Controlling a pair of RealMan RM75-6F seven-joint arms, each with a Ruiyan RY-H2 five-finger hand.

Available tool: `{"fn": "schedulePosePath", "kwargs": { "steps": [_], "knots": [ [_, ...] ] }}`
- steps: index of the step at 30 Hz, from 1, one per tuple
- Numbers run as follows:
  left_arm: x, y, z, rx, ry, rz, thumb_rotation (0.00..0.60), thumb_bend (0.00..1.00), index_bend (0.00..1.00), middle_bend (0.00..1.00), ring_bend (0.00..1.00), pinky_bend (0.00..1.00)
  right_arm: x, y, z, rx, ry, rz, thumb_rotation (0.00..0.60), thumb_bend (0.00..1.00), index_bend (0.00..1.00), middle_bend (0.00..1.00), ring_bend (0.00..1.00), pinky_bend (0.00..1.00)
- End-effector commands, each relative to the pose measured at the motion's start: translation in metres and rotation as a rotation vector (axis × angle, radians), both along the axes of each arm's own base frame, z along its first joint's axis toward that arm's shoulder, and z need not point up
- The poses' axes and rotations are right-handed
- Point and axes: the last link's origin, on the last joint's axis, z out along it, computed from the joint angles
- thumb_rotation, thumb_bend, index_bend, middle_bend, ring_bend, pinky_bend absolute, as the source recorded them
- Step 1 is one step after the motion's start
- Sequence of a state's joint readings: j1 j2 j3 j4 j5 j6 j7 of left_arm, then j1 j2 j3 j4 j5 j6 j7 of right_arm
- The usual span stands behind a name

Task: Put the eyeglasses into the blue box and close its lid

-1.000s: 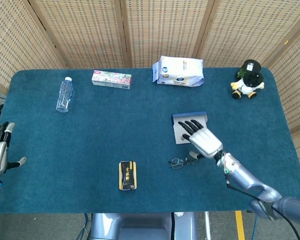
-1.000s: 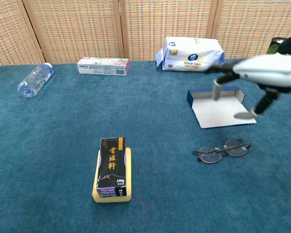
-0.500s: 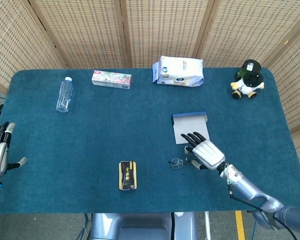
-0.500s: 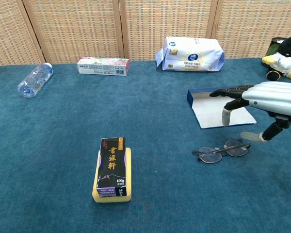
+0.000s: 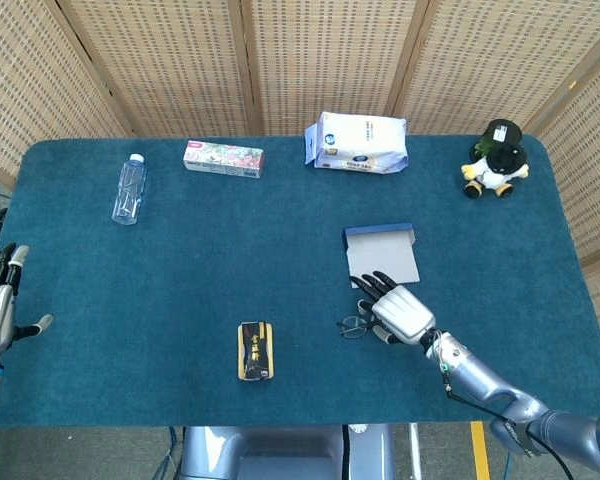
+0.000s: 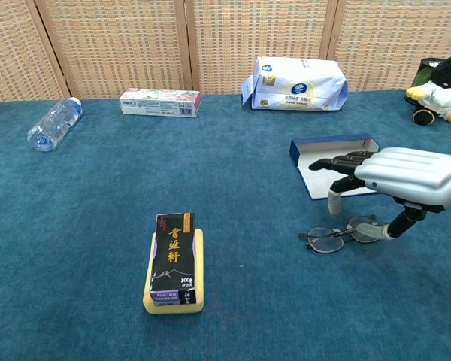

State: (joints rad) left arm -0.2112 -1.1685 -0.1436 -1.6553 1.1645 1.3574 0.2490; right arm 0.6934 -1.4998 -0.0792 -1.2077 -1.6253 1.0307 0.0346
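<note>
The thin wire-framed eyeglasses (image 6: 342, 235) lie on the blue cloth at lower right, just below the open, empty blue cardboard box (image 6: 338, 170). The right hand (image 6: 395, 174) hovers over them, fingers spread, holding nothing. Nothing is done yet: picking, placing and closing remain.

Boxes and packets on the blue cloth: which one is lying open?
The flat blue box with the white inside, just beyond the right hand, is open. The floral carton, white tissue pack and black packet are closed.
</note>
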Motion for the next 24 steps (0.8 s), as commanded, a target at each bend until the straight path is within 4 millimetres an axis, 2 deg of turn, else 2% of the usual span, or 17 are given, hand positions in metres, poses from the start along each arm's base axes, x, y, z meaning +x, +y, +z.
{"fn": "schedulePosePath", "kwargs": {
  "steps": [1,24],
  "knots": [
    [0.000,0.000,0.000,0.001,0.000,0.000,0.600,0.00,0.00,0.00,0.00,0.00,-0.001,0.000,-0.003,-0.002,0.001,0.008,0.600,0.47,0.38,0.00,0.00,0.06],
    [-0.001,0.001,-0.001,-0.001,0.006,0.010,0.600,0.00,0.00,0.00,0.00,0.00,-0.018,0.004,-0.020,-0.061,0.008,0.094,0.600,0.47,0.41,0.00,0.00,0.06]
  ]
}}
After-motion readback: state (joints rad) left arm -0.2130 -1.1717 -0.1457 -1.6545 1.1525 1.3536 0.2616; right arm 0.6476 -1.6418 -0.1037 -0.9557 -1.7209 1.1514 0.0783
